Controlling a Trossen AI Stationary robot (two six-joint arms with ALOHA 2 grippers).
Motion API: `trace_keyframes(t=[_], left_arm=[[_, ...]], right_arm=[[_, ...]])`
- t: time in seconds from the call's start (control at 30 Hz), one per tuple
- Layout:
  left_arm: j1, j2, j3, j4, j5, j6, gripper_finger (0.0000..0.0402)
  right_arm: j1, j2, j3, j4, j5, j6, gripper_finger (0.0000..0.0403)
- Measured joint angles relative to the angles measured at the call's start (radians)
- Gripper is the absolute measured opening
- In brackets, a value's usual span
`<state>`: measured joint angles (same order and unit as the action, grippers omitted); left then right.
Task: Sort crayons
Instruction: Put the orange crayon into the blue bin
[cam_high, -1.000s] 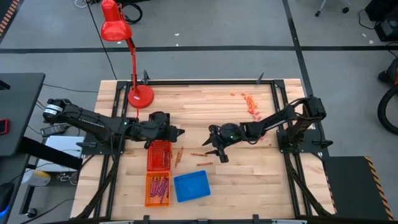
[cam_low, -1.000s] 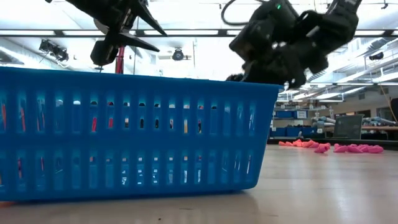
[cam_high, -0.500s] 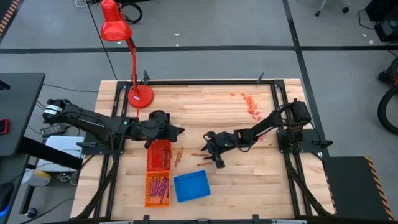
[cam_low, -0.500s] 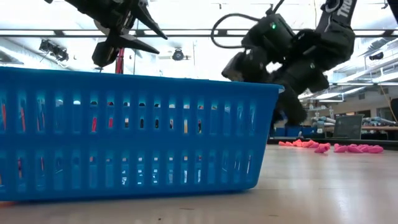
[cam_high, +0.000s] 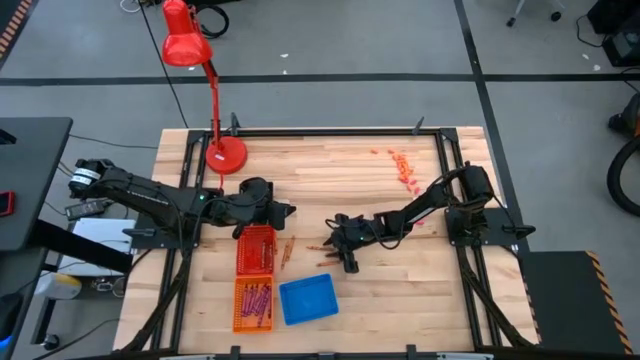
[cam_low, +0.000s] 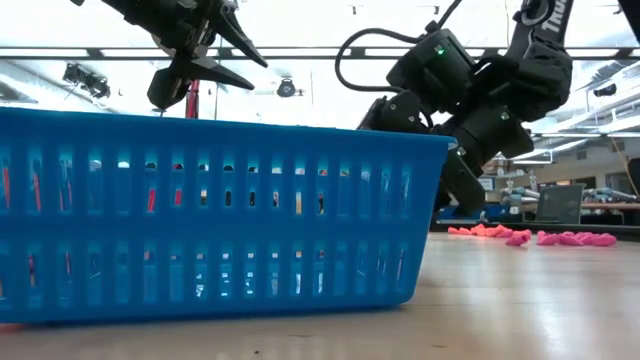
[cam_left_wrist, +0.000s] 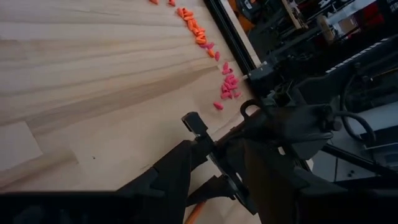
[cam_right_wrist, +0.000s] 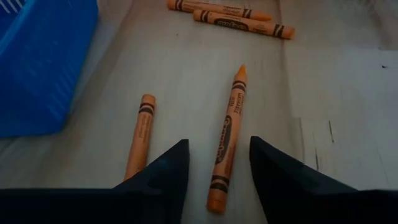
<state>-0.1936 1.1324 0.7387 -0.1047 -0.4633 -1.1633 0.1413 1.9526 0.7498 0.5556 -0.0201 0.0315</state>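
High view shows one red and one orange mesh basket (cam_high: 256, 250) at seven o'clock already holding crayons, while a few loose orange wax crayons (cam_right_wrist: 226, 138) remain on the wooden bench (cam_high: 400, 290), the right pincer (cam_right_wrist: 217, 163) open astride one, left pincer (cam_high: 284, 211) open.

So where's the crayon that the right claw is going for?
In the right wrist view, the orange crayon lies flat on the table between the open right claw fingers, beside another crayon and near the blue basket.

Even bright overhead lighting, backlit glare behind the blue basket (cam_low: 220, 220), soft shadows, blurred wrist-view foregrounds
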Motion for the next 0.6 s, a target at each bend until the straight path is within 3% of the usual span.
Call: trace_keyframes(t=[0.6], left_arm=[[0.0, 0.0, 0.0, 0.0, 0.0, -0.001, 0.0155]], right_arm=[[-0.021, -0.033, 0.0, -0.1, -0.013, 0.003, 0.0028]])
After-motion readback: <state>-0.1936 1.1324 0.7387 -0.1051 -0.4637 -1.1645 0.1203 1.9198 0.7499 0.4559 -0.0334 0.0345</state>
